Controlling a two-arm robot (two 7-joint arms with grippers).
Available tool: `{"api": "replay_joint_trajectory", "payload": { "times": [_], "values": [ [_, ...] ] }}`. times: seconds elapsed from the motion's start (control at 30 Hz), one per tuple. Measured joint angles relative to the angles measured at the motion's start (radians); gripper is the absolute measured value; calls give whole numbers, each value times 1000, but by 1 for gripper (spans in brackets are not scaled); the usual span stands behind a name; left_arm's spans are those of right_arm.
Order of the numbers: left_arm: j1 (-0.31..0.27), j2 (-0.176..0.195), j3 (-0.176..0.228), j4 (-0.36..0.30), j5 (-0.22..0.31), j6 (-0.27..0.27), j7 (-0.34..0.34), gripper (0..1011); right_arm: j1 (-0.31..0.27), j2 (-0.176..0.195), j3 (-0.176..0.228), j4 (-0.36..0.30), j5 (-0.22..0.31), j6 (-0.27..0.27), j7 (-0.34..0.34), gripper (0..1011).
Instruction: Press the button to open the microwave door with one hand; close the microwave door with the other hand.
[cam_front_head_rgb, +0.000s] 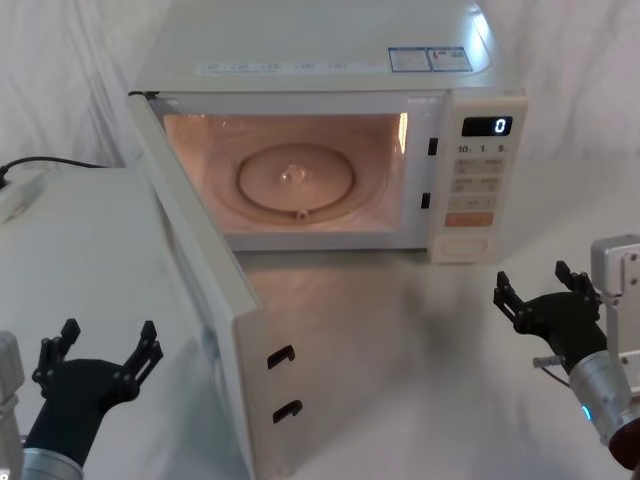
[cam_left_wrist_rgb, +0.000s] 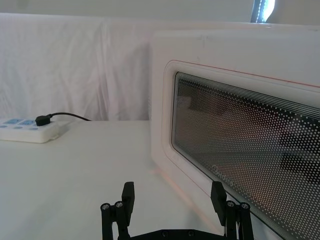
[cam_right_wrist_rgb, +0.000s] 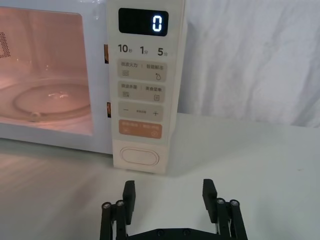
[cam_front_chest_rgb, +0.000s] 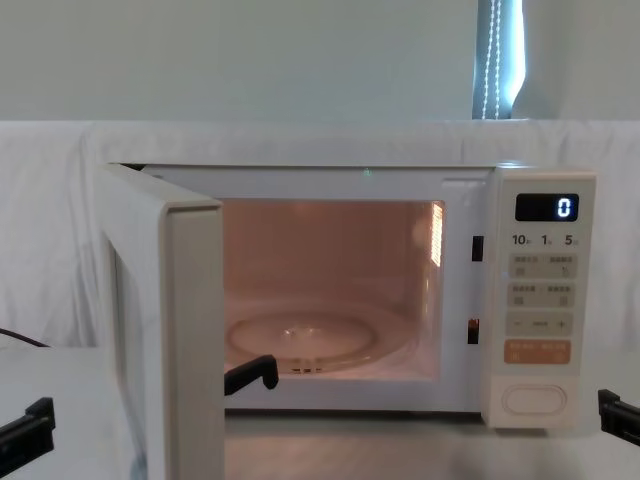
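The microwave door (cam_front_head_rgb: 205, 290) stands swung wide open toward the robot's left, its outer face just right of the released left gripper (cam_front_head_rgb: 98, 356), while the released right gripper (cam_front_head_rgb: 540, 290) hangs below the button (cam_front_head_rgb: 461, 245).

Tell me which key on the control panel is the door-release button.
The button at the very bottom of the control panel: a wide cream pill shape, larger than the rest, directly below the orange rectangular key.
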Motion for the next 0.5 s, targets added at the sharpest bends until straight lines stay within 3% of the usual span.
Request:
{"api": "replay_joint_trajectory", "payload": {
  "times": [0.2,0.5],
  "values": [
    [0,0,0,0,0,0,0,1001,1,0,-1,0,0,1,1,992],
    [0,0,0,0,0,0,0,1001,3,0,-2,0,0,3,3,1002]
  ]
}}
